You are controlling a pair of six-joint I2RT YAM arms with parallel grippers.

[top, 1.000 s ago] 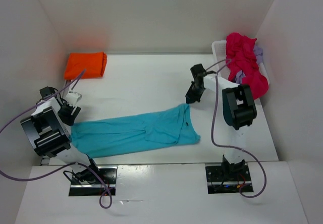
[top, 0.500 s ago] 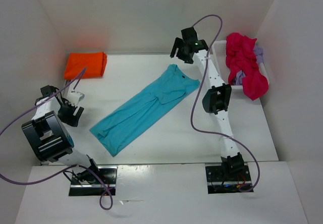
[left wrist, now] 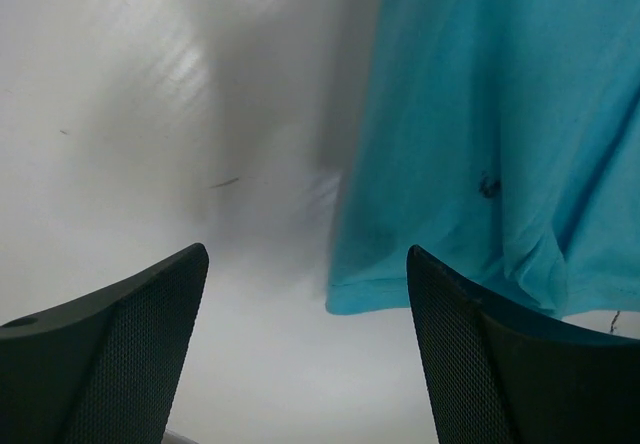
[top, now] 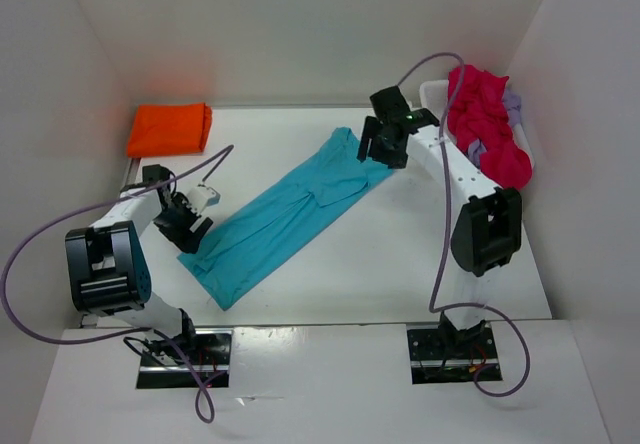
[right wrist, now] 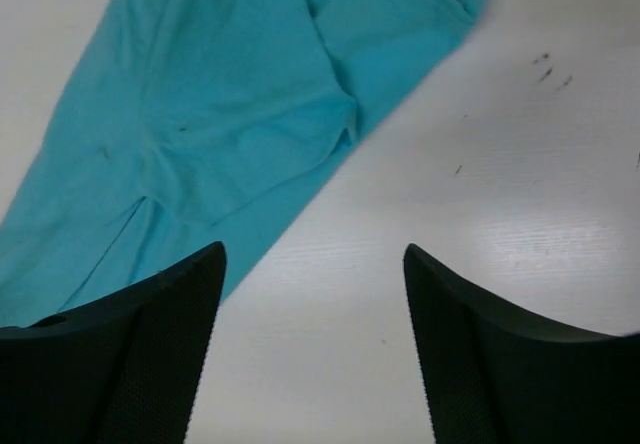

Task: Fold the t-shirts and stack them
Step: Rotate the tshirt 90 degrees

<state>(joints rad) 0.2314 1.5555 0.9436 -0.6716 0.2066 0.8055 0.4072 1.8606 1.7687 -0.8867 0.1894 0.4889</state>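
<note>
A turquoise t-shirt [top: 290,216] lies folded lengthways in a long diagonal strip, from near left to far right. Its hem corner [left wrist: 440,264] shows just ahead of my left gripper [top: 185,222], which is open beside the strip's near left end and holds nothing. My right gripper [top: 382,144] hovers open at the far end of the turquoise cloth [right wrist: 220,104], empty. An orange t-shirt [top: 169,129] sits folded at the far left. A magenta-red t-shirt [top: 484,124] and a pale lavender one [top: 511,107] are heaped in the basket.
The white mesh basket [top: 434,95] stands at the far right against the white wall. White enclosure walls close in the left, back and right sides. Purple cables loop from both arms.
The turquoise shirt swung from lying across the near table to a diagonal, and the right gripper let go of it. The left gripper moved right to the strip's near end.
</note>
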